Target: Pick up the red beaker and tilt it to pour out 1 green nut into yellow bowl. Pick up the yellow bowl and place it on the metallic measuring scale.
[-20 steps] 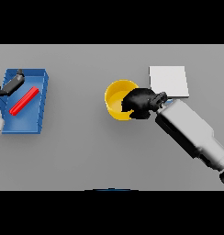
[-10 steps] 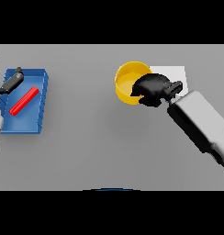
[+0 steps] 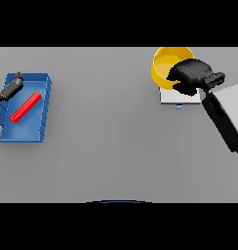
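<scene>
A: Step in hand?

B: Second half of the task, by the look of it: carrying the yellow bowl (image 3: pixel 165 66) to the measuring scale (image 3: pixel 172 97). Right hand (image 3: pixel 191 75) clamped over the bowl's near right rim, fingers curled round it.

A: And the bowl's place just now?

B: At the far right of the table (image 3: pixel 106 146), overlapping the scale's far edge and reaching beyond it. Not centred on the plate. Lifted or already touching: cannot tell from this angle.

A: Pouring step?

B: Judged finished (only a guess from the layout). Red beaker (image 3: pixel 26 107) lying on its side in the blue tray (image 3: pixel 28 134) at the far left, well apart from the bowl. Left hand (image 3: pixel 11 88) up at the tray's far left corner, near the beaker but not on it; open or closed, cannot tell.

A: Next move, then?

B: Probably drawing the bowl a little nearer, so as to sit squarely over the plate. Then lowering level, no tilt, until resting flat. Only after that, opening the fingers and pulling away to the right without nudging the rim.

A: Anything to watch?

B: Off-centre landing, mainly. Hanging past the far edge, likely to tip or slide off once released.
</scene>
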You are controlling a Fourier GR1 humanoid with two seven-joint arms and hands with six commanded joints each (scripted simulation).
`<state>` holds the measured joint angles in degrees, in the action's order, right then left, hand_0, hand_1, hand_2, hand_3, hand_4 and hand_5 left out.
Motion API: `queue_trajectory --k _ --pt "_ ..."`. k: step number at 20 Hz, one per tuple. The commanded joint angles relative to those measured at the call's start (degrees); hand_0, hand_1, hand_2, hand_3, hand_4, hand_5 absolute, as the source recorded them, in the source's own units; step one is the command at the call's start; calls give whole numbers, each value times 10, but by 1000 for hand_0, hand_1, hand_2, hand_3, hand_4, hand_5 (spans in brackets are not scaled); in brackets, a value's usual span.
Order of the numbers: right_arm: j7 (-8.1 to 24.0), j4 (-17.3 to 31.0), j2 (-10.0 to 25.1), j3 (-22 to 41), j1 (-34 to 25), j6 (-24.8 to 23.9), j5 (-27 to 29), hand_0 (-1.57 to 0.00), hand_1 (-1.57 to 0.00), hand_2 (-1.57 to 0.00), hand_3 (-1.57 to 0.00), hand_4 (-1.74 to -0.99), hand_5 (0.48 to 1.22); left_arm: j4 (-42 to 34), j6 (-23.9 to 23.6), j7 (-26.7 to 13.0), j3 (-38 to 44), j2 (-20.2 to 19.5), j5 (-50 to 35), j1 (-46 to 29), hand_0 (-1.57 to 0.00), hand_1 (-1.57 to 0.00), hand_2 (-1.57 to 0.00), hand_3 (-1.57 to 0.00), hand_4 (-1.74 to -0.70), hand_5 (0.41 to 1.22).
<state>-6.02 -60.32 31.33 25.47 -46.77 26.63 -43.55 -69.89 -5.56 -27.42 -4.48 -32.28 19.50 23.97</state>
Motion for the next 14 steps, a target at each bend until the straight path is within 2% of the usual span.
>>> queue_trajectory --k 1,8,9,12,14 --pt "-2 23 -4 -4 -3 -11 -2 -1571 -1571 -1508 -1171 -1741 1221 4 2 -2 -1 0 1 1 1 1 1 1 -731 696" --pt "-36 143 -6 -13 -9 -76 -23 -1571 -1571 -1407 -1351 -1741 1221 5 -6 -3 -1 0 7 -1 1 1 1 1 -724 682" --pt "-32 156 -10 -13 -11 -79 -25 -1571 -1571 -1396 -1362 -1741 1221 5 -6 -2 -2 0 8 -3 1 1 1 1 -722 681" --pt "-44 176 -20 -15 -9 -92 -23 -1571 -1571 -1379 -1331 -1741 1221 14 -5 0 0 1 6 0 1 1 1 1 -725 676" --pt "-53 189 -23 -19 -5 -101 -18 -1571 -1571 -1354 -1369 -1741 1221 10 -3 1 -1 3 5 3 1 1 1 1 -727 675"
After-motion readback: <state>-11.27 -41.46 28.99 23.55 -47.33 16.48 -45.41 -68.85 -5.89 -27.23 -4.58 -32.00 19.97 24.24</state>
